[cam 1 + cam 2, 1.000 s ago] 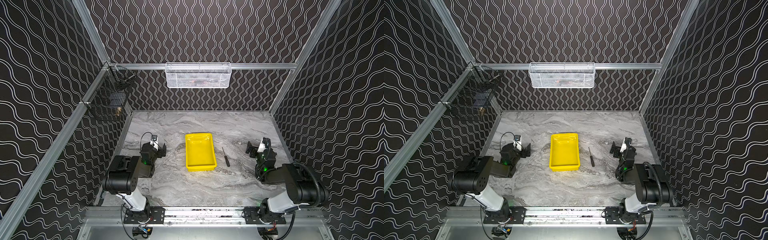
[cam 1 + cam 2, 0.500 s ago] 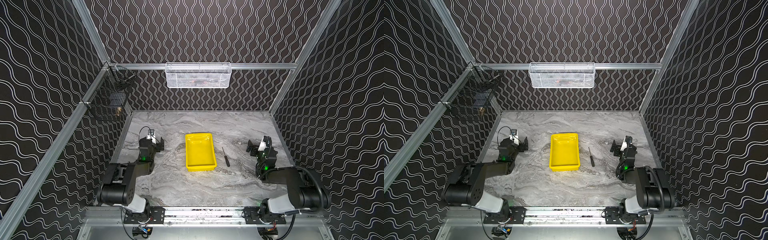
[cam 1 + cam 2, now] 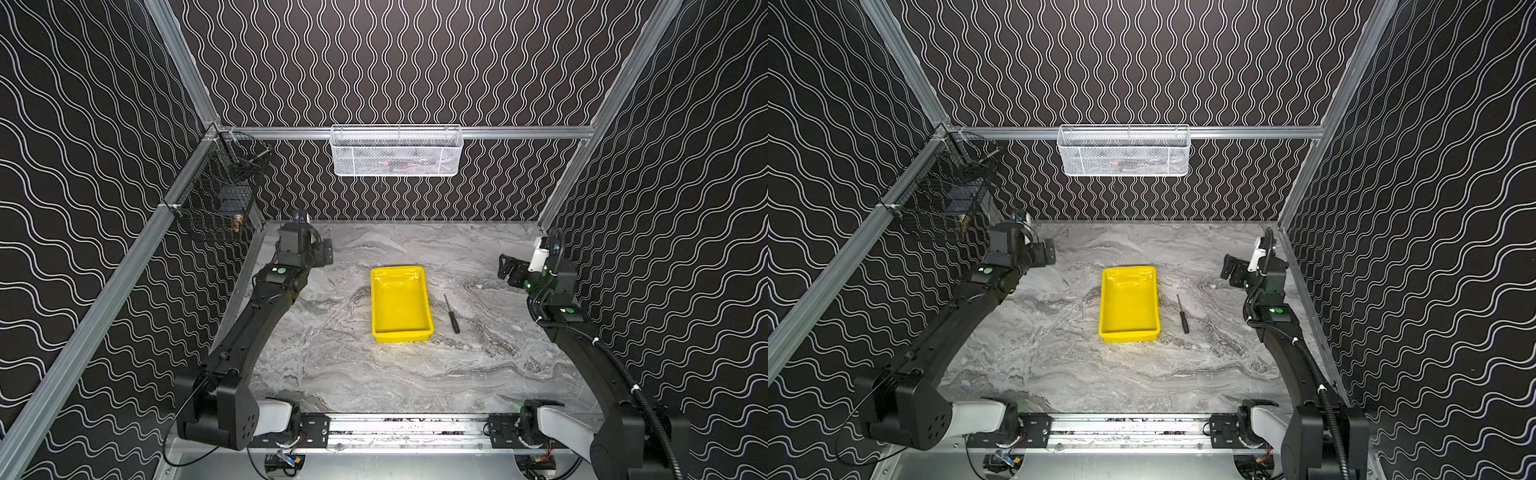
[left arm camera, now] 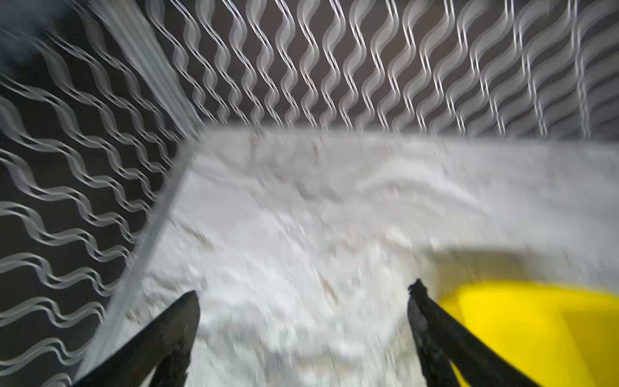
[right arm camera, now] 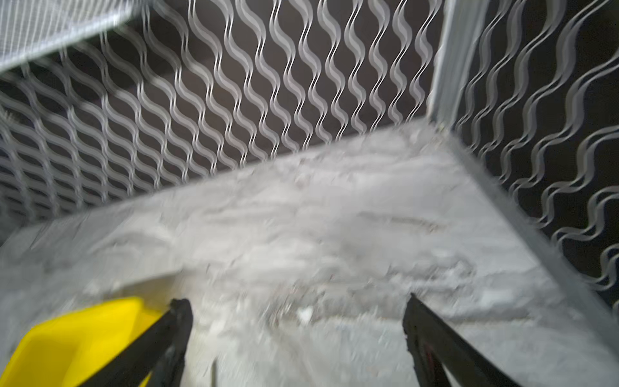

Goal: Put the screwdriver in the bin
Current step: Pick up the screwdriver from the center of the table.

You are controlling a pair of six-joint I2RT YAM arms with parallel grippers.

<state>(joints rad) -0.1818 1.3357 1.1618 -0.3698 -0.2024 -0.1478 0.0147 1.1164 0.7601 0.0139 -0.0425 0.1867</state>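
Here's the picture: the small slim screwdriver with the black ribbed handle lies flat on the grey marbled counter. It is at 3 o'clock of the shallow yellow plastic bin, just beside the bin's long wall but not touching it, and the bin is empty. In both top views the tool's long axis runs close to 12-to-6, nearly parallel to that wall, with the thin shaft pointing to the back and the handle at the near end. The right gripper hangs above the counter by the right wall, jaws spread wide with nothing between them. From it the screwdriver sits at about 8 o'clock, with bare counter in between. The left gripper is also wide open and empty. It is up at 10 o'clock of the bin, below the black wire basket, and the bin stands between it and the tool. So the right arm is plainly nearer, and my read is that its jaws would need to straddle the handle across that 12-to-6 line. Both wrist views are smeared with motion blur. The left wrist view catches only a yellow corner of the bin. The right wrist view shows the same, plus a faint dark sliver between the jaws that could be the shaft, too blurred to call. What lies in the white mesh basket on the back wall can't be made out.
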